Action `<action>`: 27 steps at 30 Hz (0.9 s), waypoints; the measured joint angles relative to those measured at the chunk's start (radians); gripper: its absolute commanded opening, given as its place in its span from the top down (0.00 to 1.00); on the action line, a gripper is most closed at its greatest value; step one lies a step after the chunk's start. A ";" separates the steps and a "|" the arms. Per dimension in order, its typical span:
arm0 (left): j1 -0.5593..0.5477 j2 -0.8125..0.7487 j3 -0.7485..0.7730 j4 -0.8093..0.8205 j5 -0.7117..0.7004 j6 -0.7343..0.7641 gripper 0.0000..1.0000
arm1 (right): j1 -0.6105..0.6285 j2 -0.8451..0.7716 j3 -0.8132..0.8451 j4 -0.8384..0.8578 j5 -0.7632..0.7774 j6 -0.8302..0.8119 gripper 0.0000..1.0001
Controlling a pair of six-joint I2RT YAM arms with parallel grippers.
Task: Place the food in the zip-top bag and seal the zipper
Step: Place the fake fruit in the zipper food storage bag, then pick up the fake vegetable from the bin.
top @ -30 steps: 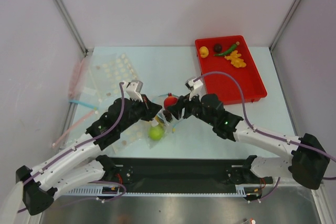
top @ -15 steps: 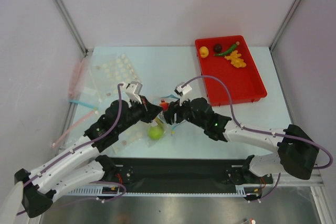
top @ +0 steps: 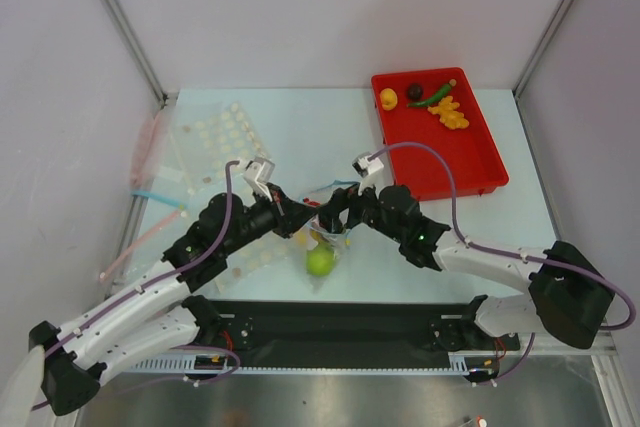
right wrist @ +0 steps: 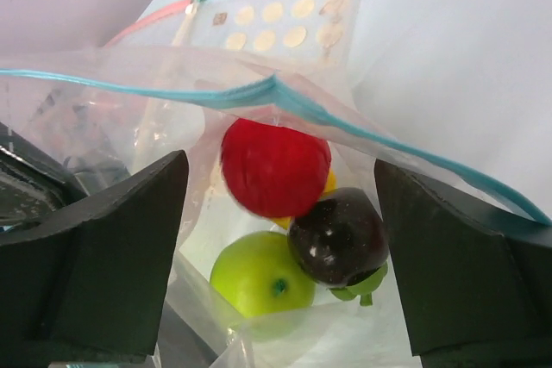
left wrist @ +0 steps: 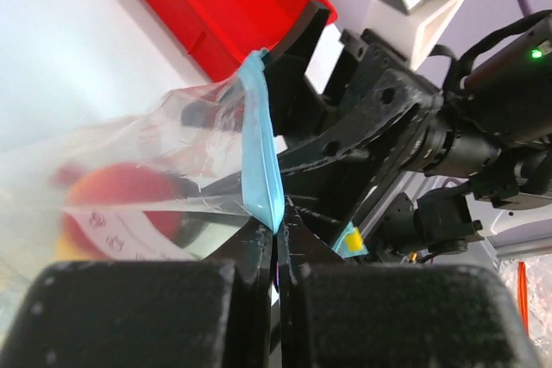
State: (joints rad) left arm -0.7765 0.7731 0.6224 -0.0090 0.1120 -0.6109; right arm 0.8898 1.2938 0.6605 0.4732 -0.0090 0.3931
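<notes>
left tool (left wrist: 278, 239) clamped on the light-blue zipper (left wrist: 259, 144) of the zip-top bag (right wrist: 103, 101), mid surface (top: 400, 247). right tool (right wrist: 278, 247) jaws wide at the open mouth. inside bag: red piece (right wrist: 274, 168), dark purple ball (right wrist: 338, 237), green apple (right wrist: 259, 275).

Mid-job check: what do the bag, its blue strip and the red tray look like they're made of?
The zip-top bag looks like thin clear plastic film, glossy. It creases and the toy fruit shows through it.
The zipper looks like a thicker, opaque light-blue plastic strip that holds a smoother line than the film.
The red tray is probably moulded hard plastic, with even colour, a smooth floor and straight raised walls.
</notes>
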 measured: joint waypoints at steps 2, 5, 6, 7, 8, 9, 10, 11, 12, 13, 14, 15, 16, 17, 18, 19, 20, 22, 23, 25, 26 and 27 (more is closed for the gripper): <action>0.000 0.014 0.000 -0.002 -0.005 -0.003 1.00 | -0.011 -0.012 -0.013 0.005 -0.007 0.009 0.07; 0.000 0.036 0.000 -0.009 -0.012 -0.011 1.00 | -0.017 -0.045 -0.022 0.003 -0.007 0.017 0.08; 0.000 0.042 0.000 -0.011 -0.012 -0.011 1.00 | -0.017 -0.058 -0.023 0.003 -0.007 0.018 0.12; 0.000 0.046 0.000 -0.012 -0.012 -0.011 1.00 | -0.018 -0.068 -0.023 0.003 -0.006 0.017 0.13; 0.000 0.048 0.000 -0.012 -0.012 -0.012 1.00 | -0.020 -0.084 -0.023 0.001 -0.004 0.017 0.15; 0.000 0.048 0.000 -0.012 -0.013 -0.012 1.00 | -0.022 -0.101 -0.023 -0.002 0.002 0.016 0.17; 0.000 0.048 0.000 -0.014 -0.014 -0.012 1.00 | -0.025 -0.118 -0.023 -0.005 0.007 0.016 0.18; 0.000 0.048 0.000 -0.017 -0.019 -0.012 1.00 | -0.031 -0.135 -0.023 -0.009 0.012 0.016 0.19; 0.000 0.048 0.000 -0.023 -0.023 -0.012 1.00 | -0.040 -0.151 -0.023 -0.015 0.019 0.016 0.20; 0.000 0.049 0.000 -0.026 -0.027 -0.012 1.00 | -0.052 -0.165 -0.023 -0.025 0.026 0.016 0.21; 0.000 0.050 0.000 -0.031 -0.031 -0.012 1.00 | -0.071 -0.181 -0.023 -0.037 0.031 0.016 0.21; 0.000 0.051 0.000 -0.035 -0.032 -0.012 1.00 | -0.092 -0.193 -0.022 -0.051 0.039 0.017 0.22; 0.000 0.051 0.000 -0.037 -0.034 -0.012 1.00 | -0.117 -0.201 -0.018 -0.068 0.048 0.017 0.22; 0.000 0.051 0.000 -0.039 -0.034 -0.013 1.00 | -0.140 -0.204 -0.013 -0.084 0.051 0.017 0.22; 0.000 0.051 0.000 -0.039 -0.034 -0.013 1.00 | -0.176 -0.204 -0.002 -0.112 0.054 0.018 0.22; 0.000 0.051 0.000 -0.039 -0.034 -0.013 1.00 | -0.208 -0.202 0.012 -0.137 0.059 0.019 0.22; 0.000 0.051 0.000 -0.039 -0.034 -0.014 1.00 | -0.241 -0.199 0.026 -0.161 0.061 0.019 0.22; 0.000 0.051 0.000 -0.040 -0.035 -0.014 1.00 | -0.315 -0.187 0.062 -0.206 0.058 0.026 0.21; 0.000 0.051 0.000 -0.041 -0.038 -0.014 1.00 | -0.357 -0.171 0.090 -0.235 0.055 0.034 0.20; 0.000 0.051 0.000 -0.045 -0.042 -0.014 1.00 | -0.448 -0.121 0.157 -0.278 0.026 0.060 0.19; 0.000 0.050 0.000 -0.047 -0.045 -0.014 1.00 | -0.495 -0.092 0.192 -0.292 0.005 0.082 0.19; 0.000 0.050 0.000 -0.049 -0.048 -0.014 1.00 | -0.544 -0.060 0.221 -0.299 -0.024 0.108 0.19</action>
State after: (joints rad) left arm -0.7765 0.8227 0.6228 -0.0582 0.0639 -0.6254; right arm 0.3454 1.2335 0.8814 0.1738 -0.0334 0.5014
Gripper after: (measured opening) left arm 0.014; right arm 0.808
